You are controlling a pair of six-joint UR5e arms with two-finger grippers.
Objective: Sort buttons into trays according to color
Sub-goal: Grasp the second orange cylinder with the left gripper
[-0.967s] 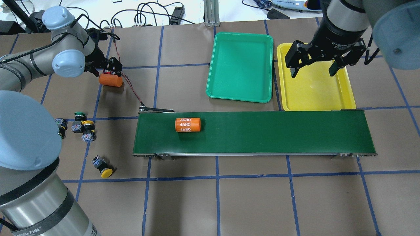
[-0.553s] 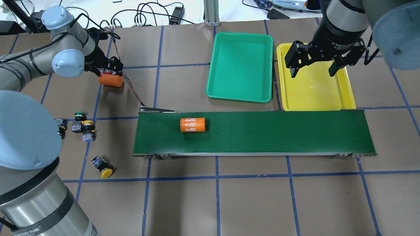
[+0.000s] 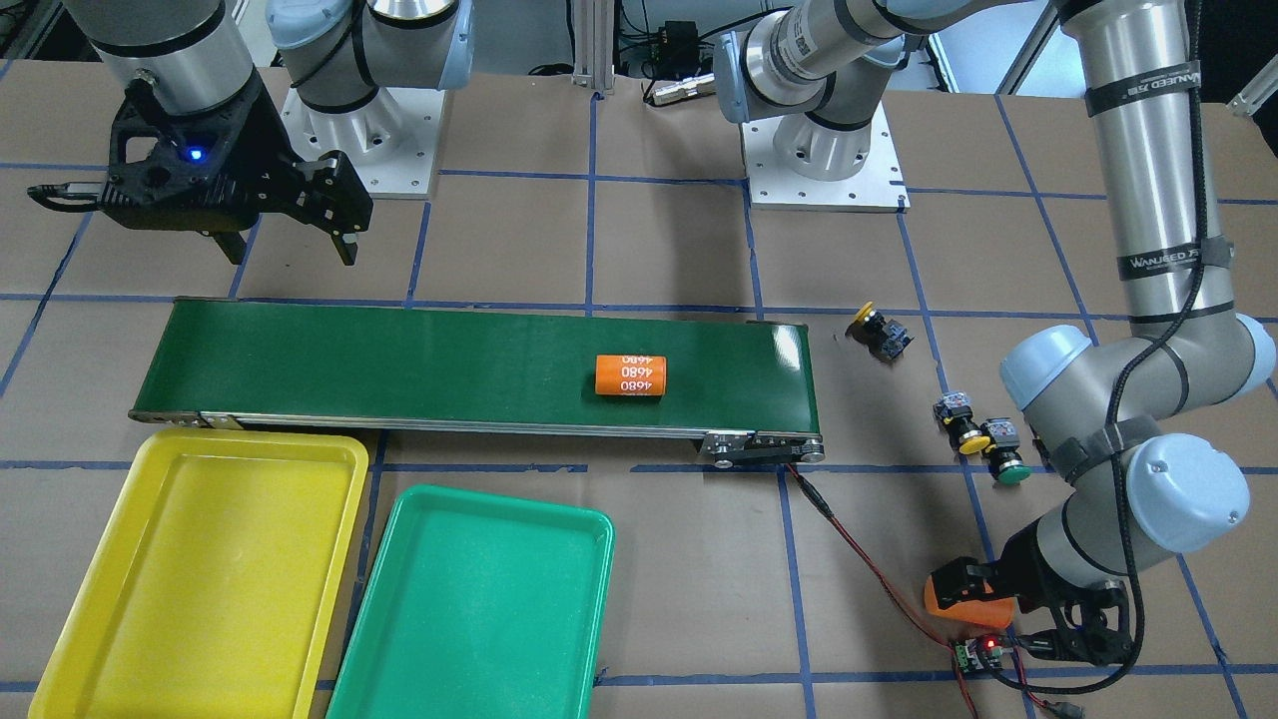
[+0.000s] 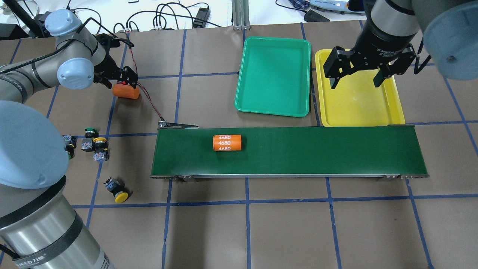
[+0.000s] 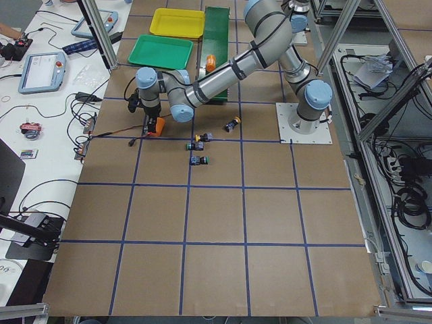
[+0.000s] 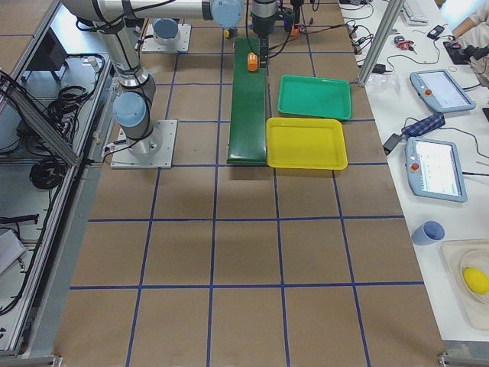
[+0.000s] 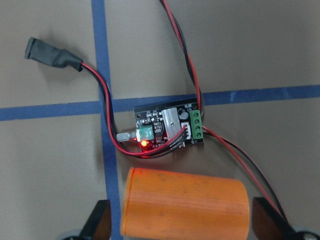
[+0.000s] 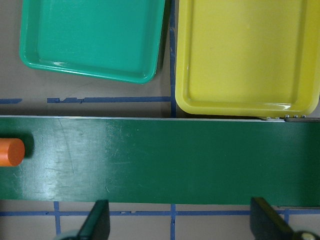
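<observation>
Buttons (image 4: 98,144): four loose on surface off conveyor belt (image 4: 317,153) left end, none in green tray (image 4: 272,108). Left claw (image 4: 120,80) nearer, jaws spread astride orange cylinder (image 4: 126,91); buttons lie toward robot base from it. Right claw (image 4: 356,83) jaws wide apart high above green belt, well apart from buttons.

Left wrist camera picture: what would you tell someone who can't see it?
An orange cylinder lies between the fingers of the open left gripper. Beyond it sits a circuit board with a glowing red light and red-black wires.

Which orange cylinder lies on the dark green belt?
The cylinder printed 4680, on the belt; the plain cylinder rests on the brown table instead.
</observation>
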